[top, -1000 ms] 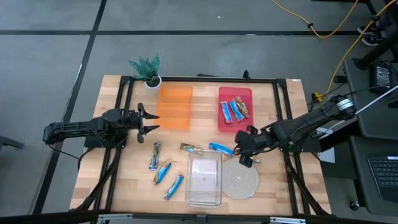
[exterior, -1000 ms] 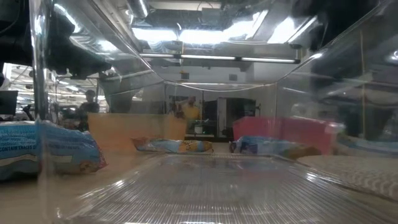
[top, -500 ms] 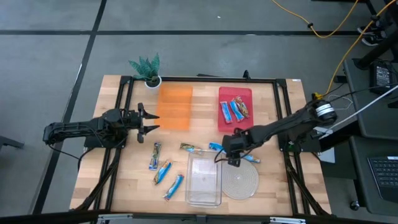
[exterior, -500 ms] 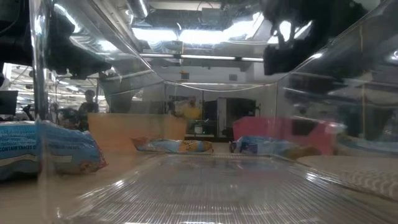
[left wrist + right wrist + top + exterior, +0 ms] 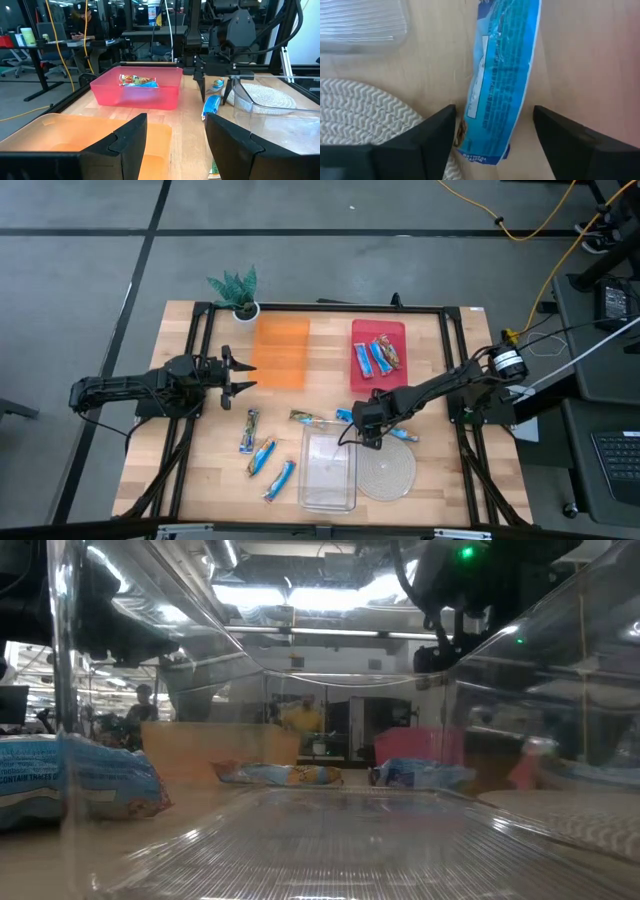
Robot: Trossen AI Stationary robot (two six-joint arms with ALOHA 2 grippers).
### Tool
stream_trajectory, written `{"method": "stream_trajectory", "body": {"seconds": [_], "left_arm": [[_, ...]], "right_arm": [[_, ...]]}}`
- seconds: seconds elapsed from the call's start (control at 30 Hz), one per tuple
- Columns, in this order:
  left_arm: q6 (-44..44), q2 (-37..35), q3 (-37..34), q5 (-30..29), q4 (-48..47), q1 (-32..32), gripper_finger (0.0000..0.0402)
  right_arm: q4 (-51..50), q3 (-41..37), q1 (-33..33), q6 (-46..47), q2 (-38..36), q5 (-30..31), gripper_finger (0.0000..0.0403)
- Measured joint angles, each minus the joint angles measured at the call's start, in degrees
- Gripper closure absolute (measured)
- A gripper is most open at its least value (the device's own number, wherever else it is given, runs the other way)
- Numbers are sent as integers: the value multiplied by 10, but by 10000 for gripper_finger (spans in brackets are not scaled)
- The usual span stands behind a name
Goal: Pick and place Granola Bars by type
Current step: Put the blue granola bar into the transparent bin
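Red plastic tray [image 5: 377,330], just beyond the right gripper [image 5: 362,426] in the high view, holds three wrapped bars, blue and reddish-brown; the orange tray [image 5: 280,352] in front of the left gripper [image 5: 240,373] holds nothing, as does the clear lidless tub [image 5: 328,468] beside the right claw. A shiny blue-wrapped granola bar [image 5: 349,417] lies directly under the right claw, and four more bars lie loose on the wood to its left.

Low view: the right claw hangs above the blue bar [image 5: 420,775], seen through the clear tub wall [image 5: 520,690]; a near wrapper [image 5: 75,780] reads partly "CONTAIN".

Left wrist view: the left fingers [image 5: 125,142] stand apart, empty, over the orange tray [image 5: 65,132].

Right wrist view: the fingers [image 5: 432,137] are spread wide on either side of the blue bar [image 5: 502,80], not gripping it; its print is too small to read. The woven round mat [image 5: 365,112] touches the bar's end.
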Motion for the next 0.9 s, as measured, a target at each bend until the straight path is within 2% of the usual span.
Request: {"method": "stream_trajectory", "body": {"seconds": [0.13,0.4,0.5,0.73,0.9], "left_arm": [[0,0,0,0,0,0,208],[0,0,0,0,0,0,208],[0,0,0,0,0,0,208],[0,0,0,0,0,0,208],[0,0,0,0,-1,0,208]], "right_arm": [[1,0,-3,-1,0,0,187],[2,1,-10,0,-2,-3,310],[2,2,-10,5,-2,-3,339],[-15,1,-6,32,-12,-7,351],[-77,12,4,51,-31,-7,349]]}}
